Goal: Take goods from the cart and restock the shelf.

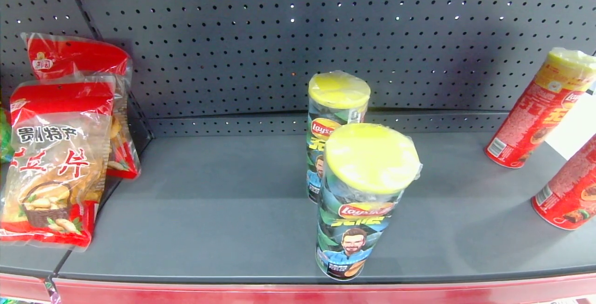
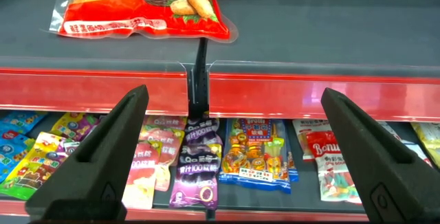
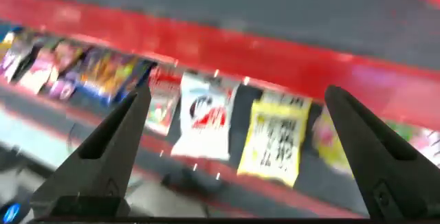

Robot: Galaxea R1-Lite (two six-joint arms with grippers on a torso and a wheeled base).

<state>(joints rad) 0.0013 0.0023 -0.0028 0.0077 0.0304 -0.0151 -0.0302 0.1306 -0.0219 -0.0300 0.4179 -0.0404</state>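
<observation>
Front chip can [image 1: 361, 201] & rear chip can [image 1: 333, 122] upright on shelf [image 1: 209, 220].
I read left gripper [image 2: 235, 92], right gripper [image 3: 237, 92]: both spread wide, nothing held.

left pincer [image 2: 234, 92]: jaws wide apart (tips level) | right pincer [image 3: 237, 92]: jaws wide apart

At the left a clear red-topped front bag [image 1: 51, 164] of potato slices stands with a like rear bag [image 1: 79, 62] just behind it, near the grey perforated back panel [image 1: 279, 38]. At the right stands a red canister [image 1: 540, 108], a second red canister [image 1: 570, 192] nearer the front. Below the red front rail [image 2: 309, 90], coloured sweet packets [image 2: 258, 155] sit in a row
</observation>
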